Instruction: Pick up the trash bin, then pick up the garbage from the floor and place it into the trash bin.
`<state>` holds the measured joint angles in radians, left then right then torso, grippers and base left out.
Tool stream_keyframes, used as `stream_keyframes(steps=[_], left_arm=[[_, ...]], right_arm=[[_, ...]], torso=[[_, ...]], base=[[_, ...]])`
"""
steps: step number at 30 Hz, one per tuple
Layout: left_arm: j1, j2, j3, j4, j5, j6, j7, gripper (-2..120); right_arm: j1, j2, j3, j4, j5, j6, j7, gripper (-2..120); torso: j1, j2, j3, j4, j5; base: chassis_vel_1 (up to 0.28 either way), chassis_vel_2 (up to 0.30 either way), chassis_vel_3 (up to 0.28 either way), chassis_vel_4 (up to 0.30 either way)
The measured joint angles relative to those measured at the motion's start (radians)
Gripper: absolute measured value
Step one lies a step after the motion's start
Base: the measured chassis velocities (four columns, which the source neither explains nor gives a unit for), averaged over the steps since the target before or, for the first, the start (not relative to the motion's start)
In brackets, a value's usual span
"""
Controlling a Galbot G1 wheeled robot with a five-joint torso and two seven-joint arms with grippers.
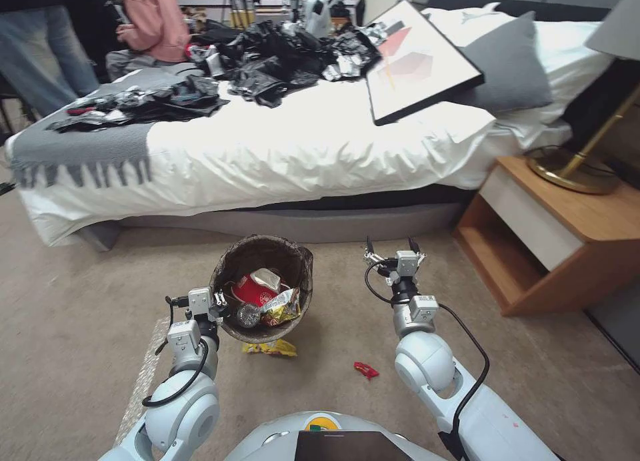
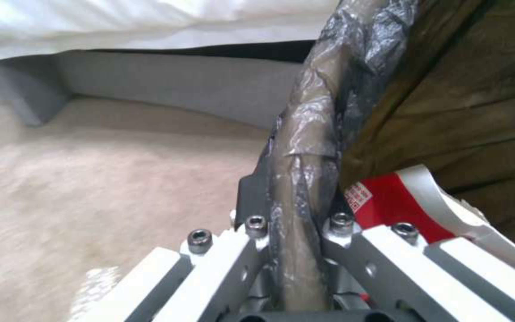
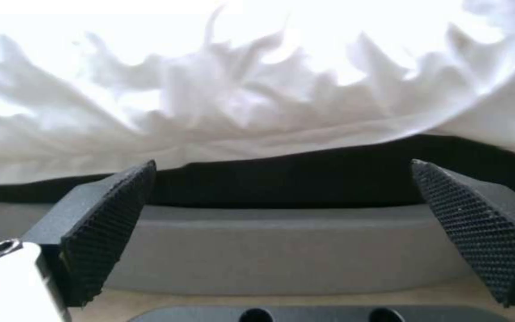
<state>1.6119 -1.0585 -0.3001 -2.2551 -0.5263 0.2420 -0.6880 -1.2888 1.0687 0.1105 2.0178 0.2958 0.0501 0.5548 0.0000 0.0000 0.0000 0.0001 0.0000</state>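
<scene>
The left gripper (image 1: 220, 305) pinches the left rim of the trash bin (image 1: 293, 264), holding it above the carpet (image 1: 80, 294); a red cup (image 1: 253, 291) and wrappers lie inside. The right gripper (image 1: 393, 249) hovers beside the bin, fingers (image 3: 108, 232) spread and empty, facing the bed (image 1: 267, 161). Just in front of the bin, apparently on the floor, lie a yellow wrapper (image 1: 270, 347) and a red scrap (image 1: 365, 371).

Bedroom: white-sheeted bed (image 1: 280, 147), wooden nightstand (image 1: 567, 234), brass lamp (image 1: 580, 161), beige carpet (image 1: 80, 301).
</scene>
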Motion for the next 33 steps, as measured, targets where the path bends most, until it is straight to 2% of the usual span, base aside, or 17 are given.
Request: stream_keyframes(steps=[7, 19, 23, 26, 27, 30, 33], left_arm=[[0.000, 0.000, 0.000, 0.001, 0.000, 0.000, 0.000, 0], [0.001, 0.003, 0.000, 0.007, 0.014, 0.001, -0.001, 0], [0.000, 0.005, 0.001, 0.007, 0.021, 0.002, 0.000, 0], [0.002, 0.006, 0.001, 0.007, 0.024, 0.001, 0.002, 0], [0.002, 0.006, 0.001, 0.007, 0.024, 0.001, 0.002, 0], [0.002, 0.005, 0.001, 0.007, 0.028, 0.001, 0.005, 0], [0.002, 0.003, 0.001, 0.011, 0.030, 0.000, 0.006, 0]], right_arm=[[0.001, 0.001, -0.001, -0.004, 0.000, 0.000, 0.001, 100], [0.011, -0.010, -0.008, -0.024, -0.004, -0.001, 0.002, 100], [0.040, -0.071, -0.022, -0.055, 0.006, -0.011, -0.004, 100], [0.056, -0.138, -0.070, -0.091, 0.074, -0.020, -0.024, 100], [0.056, -0.138, -0.070, -0.091, 0.074, -0.020, -0.024, 100], [0.075, -0.218, -0.140, -0.144, 0.169, -0.009, -0.069, 100], [0.086, -0.241, -0.163, -0.176, 0.203, -0.004, -0.100, 100]], torso=[[0.000, 0.000, 0.000, 0.0000, 0.0001], [0.000, 0.000, 0.000, 0.0001, 0.0001], [0.000, 0.000, 0.000, 0.0000, 0.0001], [0.000, 0.000, 0.000, -0.0003, 0.0001], [0.000, 0.000, 0.000, -0.0003, 0.0001], [0.000, 0.000, 0.000, -0.0003, 0.0003], [0.000, 0.000, 0.000, -0.0002, 0.0002]], base=[[0.079, 0.106, 0.078, 0.069], [0.000, 0.000, 0.000, 0.000], [0.000, 0.000, 0.000, 0.000], [0.000, 0.000, 0.000, 0.000], [0.000, 0.000, 0.000, 0.000], [0.000, 0.000, 0.000, 0.000], [0.000, 0.000, 0.000, 0.000]])
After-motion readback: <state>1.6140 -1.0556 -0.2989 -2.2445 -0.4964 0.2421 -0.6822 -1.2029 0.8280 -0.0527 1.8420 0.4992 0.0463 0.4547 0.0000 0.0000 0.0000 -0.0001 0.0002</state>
